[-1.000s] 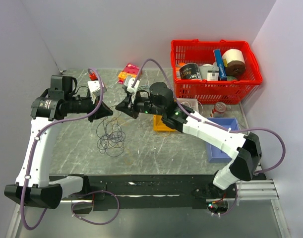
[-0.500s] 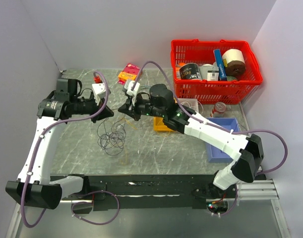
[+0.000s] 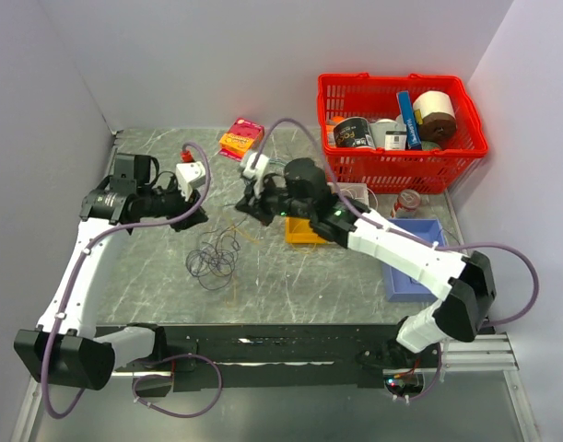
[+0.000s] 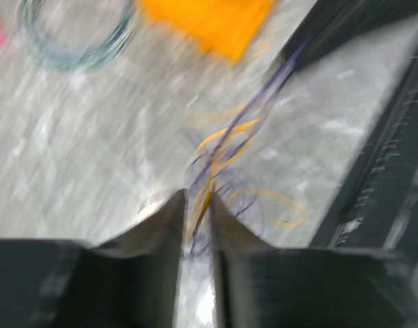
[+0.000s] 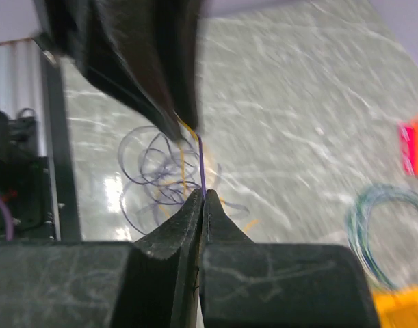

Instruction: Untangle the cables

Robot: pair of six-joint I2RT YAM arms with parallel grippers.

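The cables (image 3: 212, 260) are a loose tangle of dark purple and yellow strands on the grey table, just in front of both grippers. My left gripper (image 3: 200, 217) is slightly open around yellow and purple strands (image 4: 207, 154), which run up from its jaws toward the right gripper. My right gripper (image 3: 241, 204) is shut on a single purple strand (image 5: 202, 164) that leads to the left gripper's fingers (image 5: 147, 75). The rest of the tangle (image 5: 157, 174) hangs and lies below the two grippers. The grippers stand a short way apart.
A blue-green wire coil (image 4: 75, 41) lies by an orange tray (image 3: 304, 230). A red basket (image 3: 401, 81) of goods stands at the back right, and a blue bin (image 3: 412, 258) and a can (image 3: 408, 198) at the right. A pink-orange packet (image 3: 240, 136) lies at the back.
My right gripper has moved right, away from the left gripper, pulling a strand taut between them. The left gripper has shifted slightly nearer, and the tangle has drawn in and moved a little right.
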